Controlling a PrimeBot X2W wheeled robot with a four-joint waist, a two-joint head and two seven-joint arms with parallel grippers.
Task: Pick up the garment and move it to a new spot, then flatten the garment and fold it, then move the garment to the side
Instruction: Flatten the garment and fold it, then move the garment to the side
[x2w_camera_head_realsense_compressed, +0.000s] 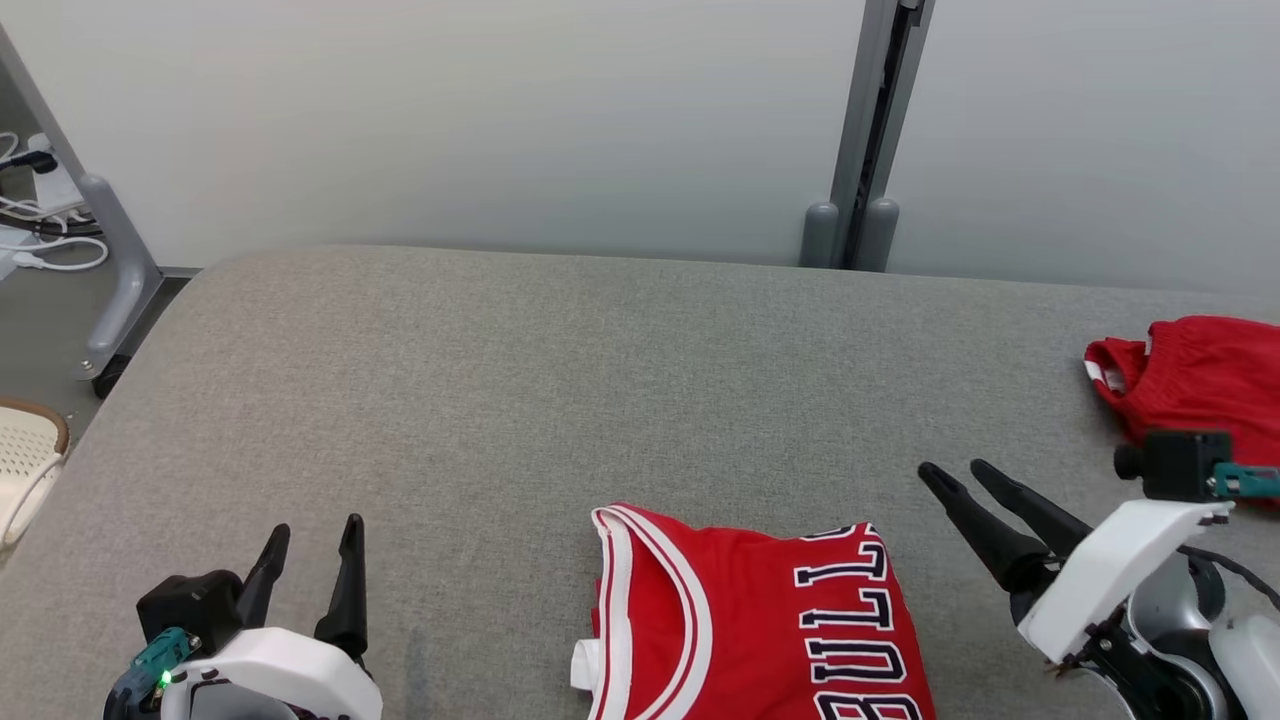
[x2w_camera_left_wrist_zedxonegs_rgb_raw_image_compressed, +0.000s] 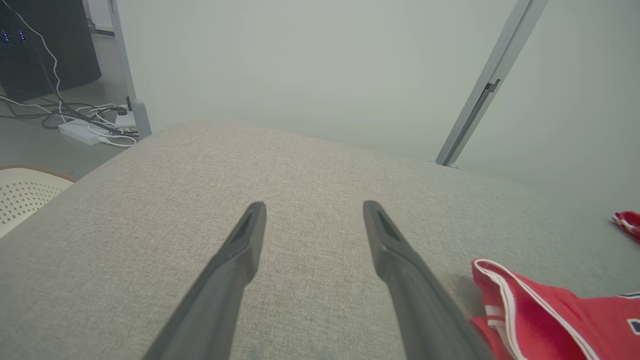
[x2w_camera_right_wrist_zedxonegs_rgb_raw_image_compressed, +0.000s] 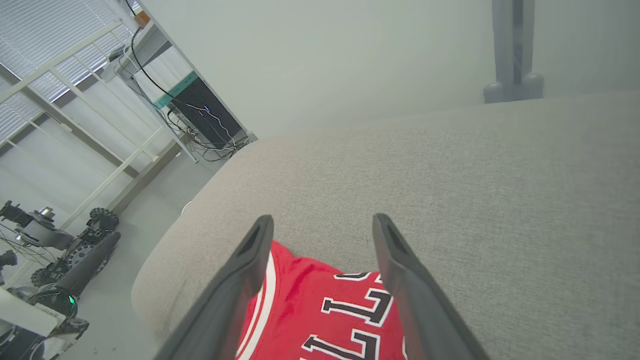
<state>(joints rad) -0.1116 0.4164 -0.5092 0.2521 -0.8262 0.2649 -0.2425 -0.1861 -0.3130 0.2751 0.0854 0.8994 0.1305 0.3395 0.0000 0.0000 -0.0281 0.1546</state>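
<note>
Grey bench (x2w_camera_head_realsense_compressed: 500, 400), jersey (x2w_camera_head_realsense_compressed: 740, 620) looks folded; my left hand (x2w_camera_head_realsense_compressed: 316, 527) and right hand (x2w_camera_head_realsense_compressed: 951, 466) gape empty. Next: grip it, shift it aside.

Left gripper (x2w_camera_head_realsense_compressed: 316, 527): stood spread wide, empty, fingers pointing forward.
Right gripper (x2w_camera_head_realsense_compressed: 952, 467): stood spread wide, empty, fingers angled leftward.

Jersey (x2w_camera_head_realsense_compressed: 740, 620) lower half cut off at bottom edge, red garment (x2w_camera_head_realsense_compressed: 1200, 375) perhaps shorts, clipped at right
</note>
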